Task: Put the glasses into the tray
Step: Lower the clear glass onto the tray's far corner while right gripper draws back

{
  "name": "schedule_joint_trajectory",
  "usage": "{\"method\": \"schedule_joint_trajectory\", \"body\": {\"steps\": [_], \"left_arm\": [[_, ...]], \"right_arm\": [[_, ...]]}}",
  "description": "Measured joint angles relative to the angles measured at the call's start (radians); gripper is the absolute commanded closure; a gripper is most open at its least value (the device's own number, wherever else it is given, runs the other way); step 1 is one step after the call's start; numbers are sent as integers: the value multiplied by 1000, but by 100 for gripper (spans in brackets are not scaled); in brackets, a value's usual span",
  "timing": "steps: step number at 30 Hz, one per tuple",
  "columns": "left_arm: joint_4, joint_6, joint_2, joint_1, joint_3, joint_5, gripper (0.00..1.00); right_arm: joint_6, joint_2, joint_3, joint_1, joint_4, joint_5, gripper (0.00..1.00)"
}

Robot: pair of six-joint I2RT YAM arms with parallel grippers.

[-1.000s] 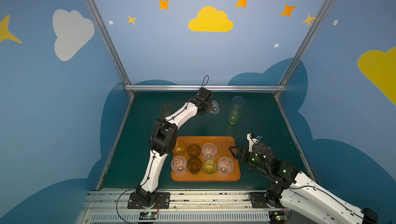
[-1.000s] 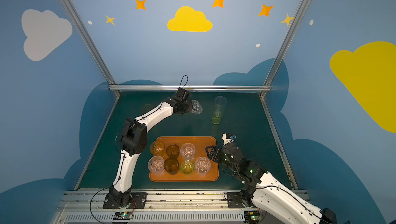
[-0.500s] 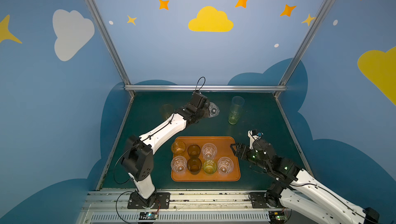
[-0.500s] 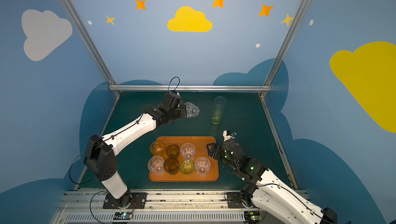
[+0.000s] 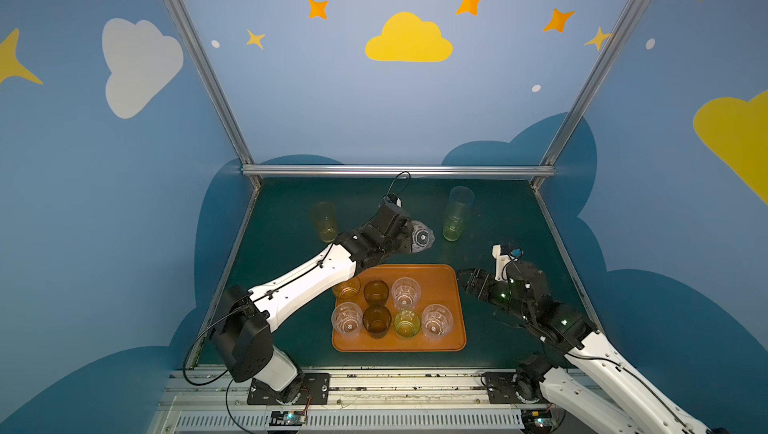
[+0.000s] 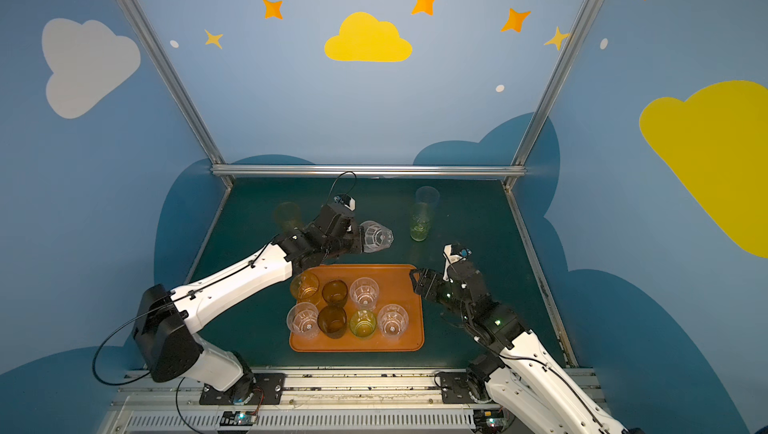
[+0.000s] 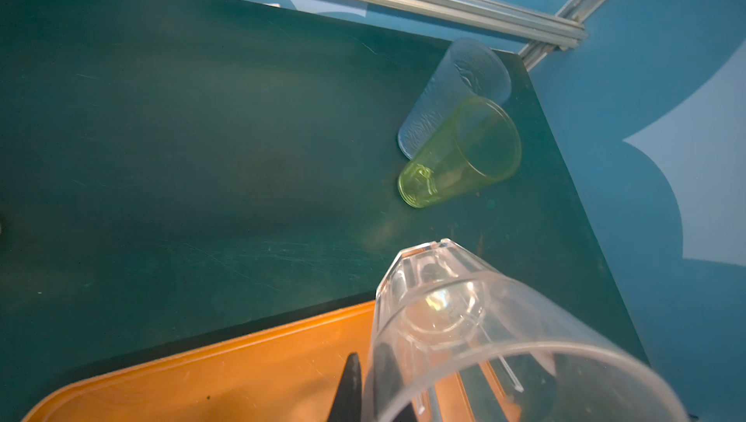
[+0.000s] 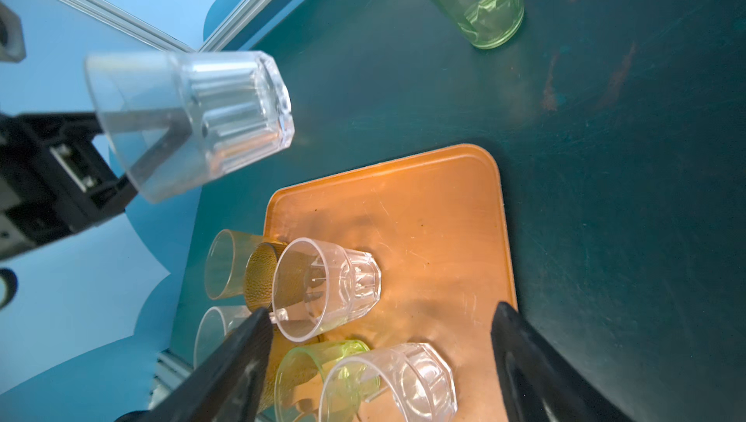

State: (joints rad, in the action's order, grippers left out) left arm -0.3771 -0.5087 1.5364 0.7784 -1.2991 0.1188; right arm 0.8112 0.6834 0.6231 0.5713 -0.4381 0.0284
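Robot's left end effector [image 5: 405, 241] is clenched on the wall of a clear faceted tumbler [image 5: 422, 238], with one finger inside the mouth, as the right wrist view shows. The glass is carried on its side in the air just beyond the far edge of the orange-brown tray [image 5: 442, 286], with its thick base pointing away from the arm. In both top views it hangs clear of the dark green bench [image 5: 286, 245] and of the tray's rim.

The right end effector [image 5: 464, 281] is released, jaws spread wide and holding nothing. It is poised at the tray's right edge near the far right corner, and its black fingers [image 8: 238, 355] frame the tray's bare far part in the right wrist view.

Seven short glasses stand upright on the tray in two rows.
- **Far row, from the tray's left:** an amber tumbler [image 6: 305, 286] partly under the left arm, a far brown tumbler [image 6: 334, 291] and a far clear tumbler [image 6: 364, 293].
- **Near row, from the tray's left:** a near left clear tumbler [image 6: 303, 320], a near brown tumbler [image 6: 332, 322], a yellow-green tumbler [image 6: 363, 323] and a near right clear tumbler [image 6: 392, 320].

Three taller glasses stand on the bench off the tray. A tall amber glass [image 5: 325, 222] is beyond the tray's far left corner. A tall green glass [image 5: 454, 224] is beyond the far right corner, with a tall greyish-clear glass [image 5: 461, 199] just behind it, farther from the tray. Whether those two touch cannot be told.
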Motion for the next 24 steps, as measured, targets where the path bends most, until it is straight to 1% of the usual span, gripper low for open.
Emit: {"method": "schedule_joint_trajectory", "body": {"steps": [6,11,14,17,21,24], "left_arm": [[-24,1,-1,57,2,3,96],[-33,2,5,108,2,4,96],[-42,8,30,138,-14,5,96],[-55,20,74,164,-45,5,96],[-89,36,129,183,-93,11,96],[-103,43,144,187,-99,17,96]], "right_arm": [[-4,0,0,-199,0,190,16],[-5,-14,-13,-309,0,311,16],[-6,-13,-25,-348,-1,358,16],[-14,-8,-27,-362,-8,383,16],[-41,-6,-27,-369,-33,384,16],[-64,-1,-26,-372,-58,377,16]]}}
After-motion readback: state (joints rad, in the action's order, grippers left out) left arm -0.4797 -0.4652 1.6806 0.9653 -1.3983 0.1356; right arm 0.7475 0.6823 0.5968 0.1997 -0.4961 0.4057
